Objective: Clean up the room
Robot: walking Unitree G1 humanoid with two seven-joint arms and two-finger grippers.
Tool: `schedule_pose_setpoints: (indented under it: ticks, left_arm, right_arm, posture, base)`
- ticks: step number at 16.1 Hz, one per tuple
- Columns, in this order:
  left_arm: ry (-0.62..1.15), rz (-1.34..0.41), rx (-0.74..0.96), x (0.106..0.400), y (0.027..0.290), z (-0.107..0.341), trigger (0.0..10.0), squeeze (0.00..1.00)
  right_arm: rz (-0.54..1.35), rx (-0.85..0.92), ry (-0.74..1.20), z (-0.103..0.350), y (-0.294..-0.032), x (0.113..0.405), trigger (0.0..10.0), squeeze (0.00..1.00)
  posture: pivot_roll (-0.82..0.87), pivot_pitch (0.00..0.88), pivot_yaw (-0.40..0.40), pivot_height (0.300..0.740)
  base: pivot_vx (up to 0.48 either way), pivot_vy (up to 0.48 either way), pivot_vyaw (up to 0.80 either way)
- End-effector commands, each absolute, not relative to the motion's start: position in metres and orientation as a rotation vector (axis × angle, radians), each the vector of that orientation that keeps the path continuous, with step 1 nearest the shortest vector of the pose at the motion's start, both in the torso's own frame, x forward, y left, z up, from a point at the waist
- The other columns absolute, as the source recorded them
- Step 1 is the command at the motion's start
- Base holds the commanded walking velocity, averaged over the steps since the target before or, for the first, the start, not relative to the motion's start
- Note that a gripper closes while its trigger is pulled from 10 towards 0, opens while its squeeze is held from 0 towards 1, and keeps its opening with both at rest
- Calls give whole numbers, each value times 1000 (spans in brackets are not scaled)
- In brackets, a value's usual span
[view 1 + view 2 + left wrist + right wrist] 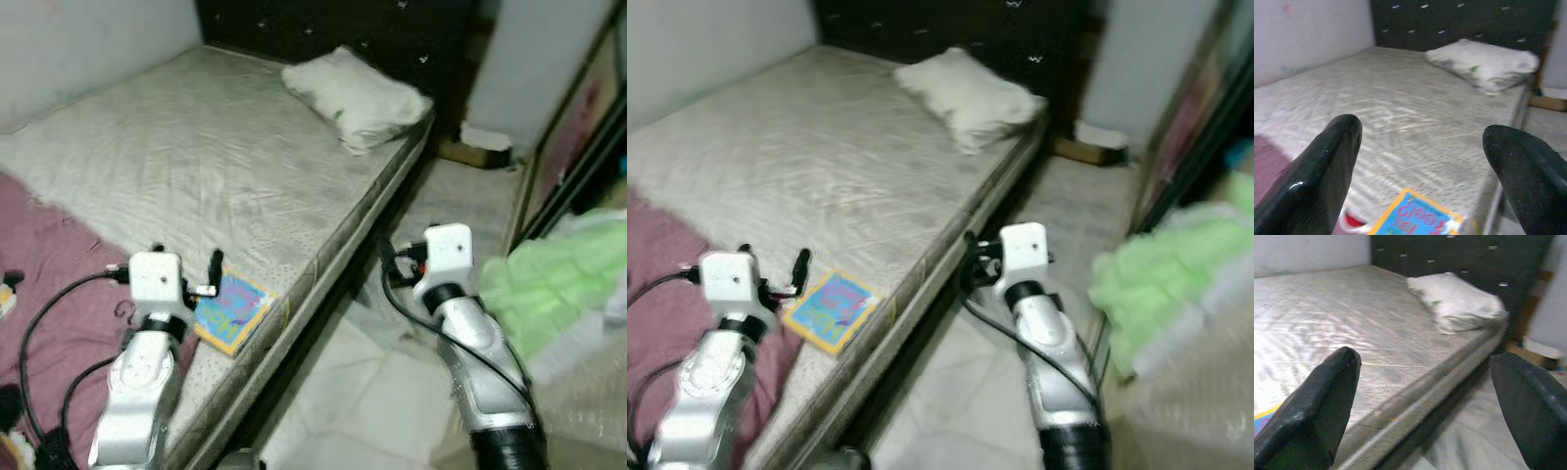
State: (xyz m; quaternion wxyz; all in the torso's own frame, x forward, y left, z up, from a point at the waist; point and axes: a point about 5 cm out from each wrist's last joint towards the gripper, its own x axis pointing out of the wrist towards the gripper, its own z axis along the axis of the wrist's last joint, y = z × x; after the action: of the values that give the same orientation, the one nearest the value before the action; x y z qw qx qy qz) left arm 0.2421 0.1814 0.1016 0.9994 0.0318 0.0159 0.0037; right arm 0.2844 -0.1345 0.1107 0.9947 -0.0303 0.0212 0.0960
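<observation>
While both claws hang released, we note the left claw (1420, 166) above and short of the colourful book (232, 310) at the mattress (225, 166) edge (pillow (355, 98) far end), right claw (1425, 406) beside the bed.

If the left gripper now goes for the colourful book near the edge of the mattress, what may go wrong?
1. The flat blue and yellow book lies close to the grey quilted mattress edge; a push from the open left gripper might slide it off onto the pale tiled floor.
2. Being thin and flat, it may slip from the fingers.
3. The open right gripper hangs beside the bed frame and might bump it.
</observation>
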Motion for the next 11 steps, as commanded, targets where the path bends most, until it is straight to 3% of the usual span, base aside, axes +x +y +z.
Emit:
schedule_pose_setpoints:
  ticks: [1, 11]
  left_arm:
    - [14, 16, 66, 243, 182, 105, 10000, 0]
    - [23, 23, 54, 246, 182, 105, 10000, 0]
  right_arm:
    - [203, -62, 43, 111, -135, 285, 10000, 0]
    - [204, -60, 42, 112, -135, 286, 10000, 0]
  posture:
    - [-70, 0, -25, 740]
    - [-77, 1, -26, 740]
  base:
    - [0, 0, 800]
    - [0, 0, 800]
